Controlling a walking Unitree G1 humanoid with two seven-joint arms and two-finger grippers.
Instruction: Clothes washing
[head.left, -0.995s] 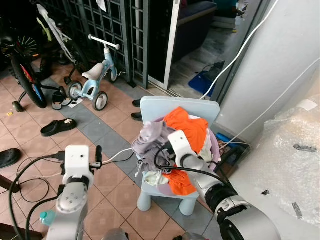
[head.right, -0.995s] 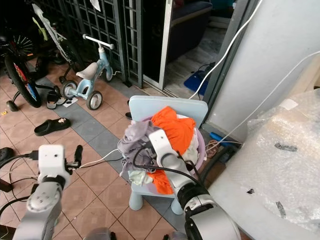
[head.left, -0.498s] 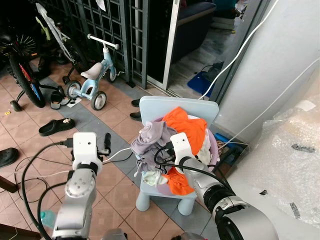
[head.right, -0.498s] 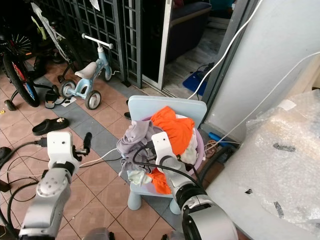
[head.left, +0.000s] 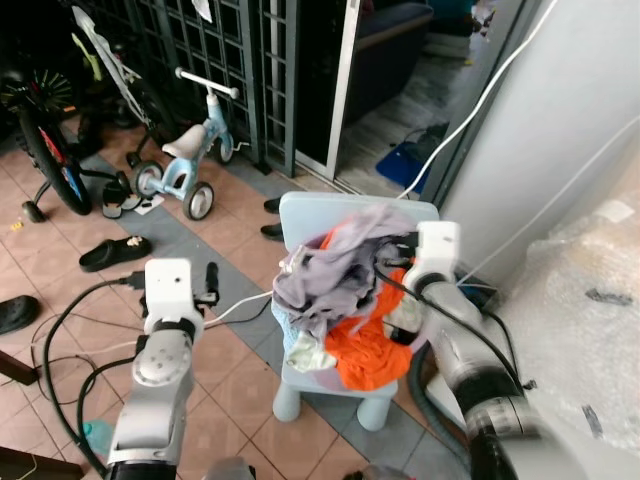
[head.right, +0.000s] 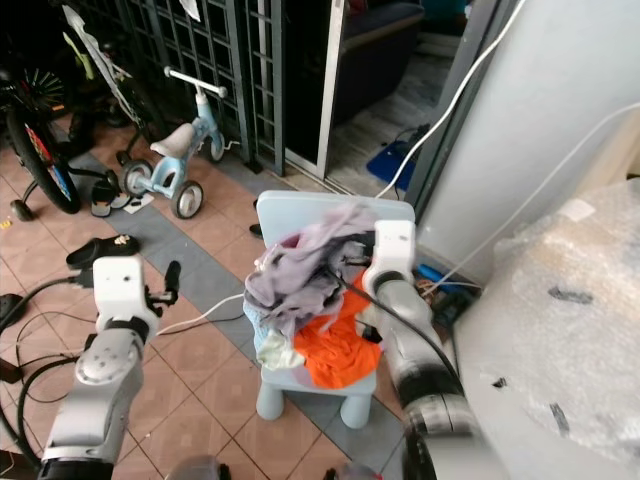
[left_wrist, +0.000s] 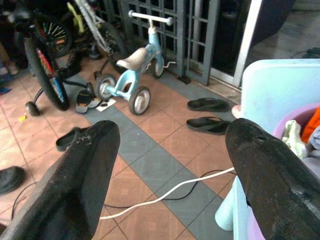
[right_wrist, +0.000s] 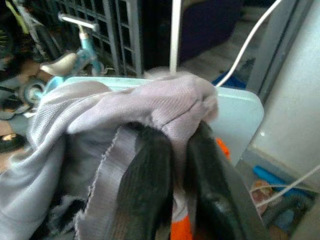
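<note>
My right gripper (right_wrist: 175, 165) is clenched on a grey garment (head.left: 335, 275), its two black fingers (right_wrist: 145, 175) pinching a fold of the cloth above the pile. The garment drapes over a heap of laundry in a lilac basin (left_wrist: 292, 117) set on a pale blue child's chair (head.left: 340, 215); an orange garment (head.left: 365, 350) lies beneath it and spills over the seat's front. My left gripper (left_wrist: 170, 165) hangs beside the chair with its fingers spread apart, holding nothing, above tiled floor (left_wrist: 150, 145) crossed by a white cable (left_wrist: 165, 192). A light-blue balance bike (head.left: 190, 150) and black sandals (left_wrist: 210, 112) lie beyond.
</note>
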